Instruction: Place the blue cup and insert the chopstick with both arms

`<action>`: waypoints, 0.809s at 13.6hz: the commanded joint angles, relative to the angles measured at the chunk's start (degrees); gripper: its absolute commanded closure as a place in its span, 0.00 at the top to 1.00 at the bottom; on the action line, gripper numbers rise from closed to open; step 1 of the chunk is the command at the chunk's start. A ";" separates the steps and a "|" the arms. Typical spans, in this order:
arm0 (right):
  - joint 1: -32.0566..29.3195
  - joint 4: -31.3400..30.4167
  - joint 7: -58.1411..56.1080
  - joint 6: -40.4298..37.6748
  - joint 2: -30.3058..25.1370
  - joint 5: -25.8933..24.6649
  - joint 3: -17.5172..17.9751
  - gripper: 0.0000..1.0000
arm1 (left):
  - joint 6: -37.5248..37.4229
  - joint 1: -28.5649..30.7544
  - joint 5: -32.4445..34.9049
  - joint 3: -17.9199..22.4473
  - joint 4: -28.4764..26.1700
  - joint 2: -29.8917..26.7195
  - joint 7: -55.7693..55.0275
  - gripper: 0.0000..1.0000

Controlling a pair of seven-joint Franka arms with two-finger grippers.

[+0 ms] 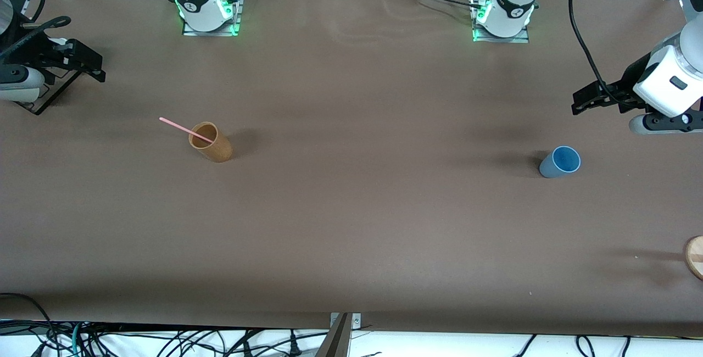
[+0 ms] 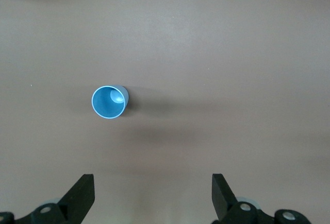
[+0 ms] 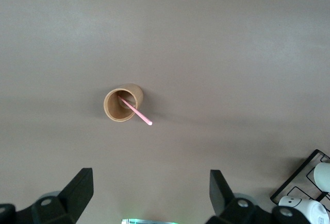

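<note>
The blue cup (image 1: 560, 162) stands upright and empty toward the left arm's end of the table; it also shows in the left wrist view (image 2: 109, 102). The pale-pink chopstick (image 1: 184, 128) leans in a tan-brown cup (image 1: 211, 143) toward the right arm's end, its top sticking out over the rim; both show in the right wrist view, the chopstick (image 3: 139, 113) and the tan cup (image 3: 121, 105). My left gripper (image 1: 576, 102) (image 2: 153, 193) is open and empty, up in the air beside the blue cup. My right gripper (image 1: 98, 68) (image 3: 152, 190) is open and empty, high over the table's end, well apart from the tan cup.
A black wire rack (image 3: 301, 183) holding white cups (image 3: 322, 175) stands under the right arm's hand; its frame shows in the front view (image 1: 35, 101). A round wooden piece (image 1: 695, 256) lies at the table's edge at the left arm's end, nearer the front camera than the blue cup.
</note>
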 commanded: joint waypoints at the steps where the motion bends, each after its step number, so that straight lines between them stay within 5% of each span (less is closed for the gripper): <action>1: 0.08 -0.17 0.18 -0.27 -0.34 -0.64 -0.02 1.00 | -0.80 -0.08 -0.27 -0.04 2.17 1.04 -0.39 1.00; 11: -0.01 -0.17 0.09 -0.27 -0.26 -0.56 -0.02 1.00 | -0.89 0.01 -0.97 -0.04 2.17 0.86 -0.30 1.00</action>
